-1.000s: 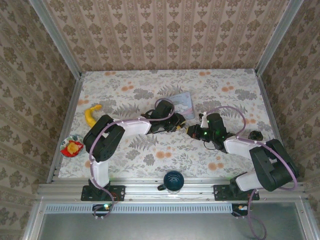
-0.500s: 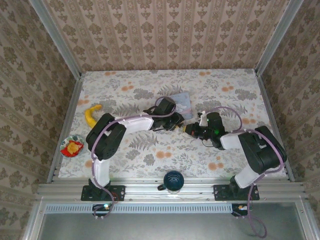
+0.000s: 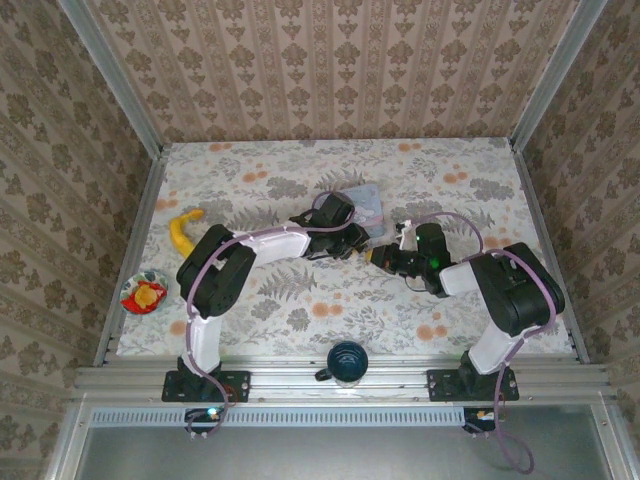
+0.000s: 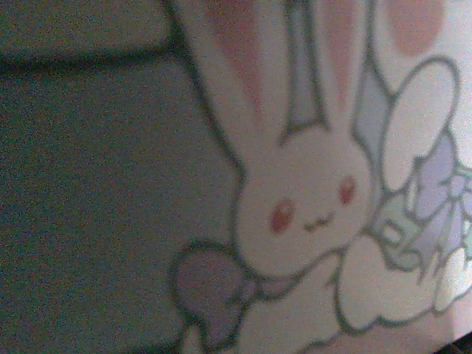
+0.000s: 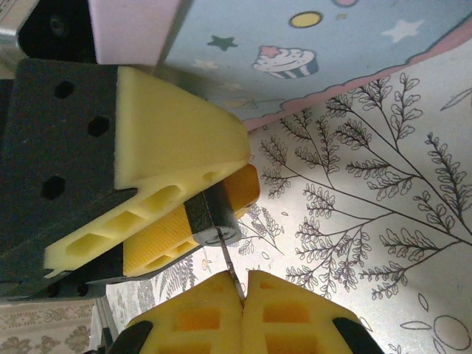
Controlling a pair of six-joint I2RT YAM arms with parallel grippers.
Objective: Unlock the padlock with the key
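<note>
Camera above: left gripper and right gripper meet tip to tip over the tabletop, just beside the tin

Left wrist: the tin's blurred bunny picture, close up

Right wrist: left gripper clamps the dark padlock; right gripper, pinched fully closed, holds the thin key against the padlock's keyhole

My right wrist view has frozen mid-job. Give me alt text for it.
The right claw, shut, pinches a thin metal blade, likely the key, its tip at the small dark padlock gripped in the left claw. Behind lie the pale blue cartoon tin and the floral tablecloth.
</note>
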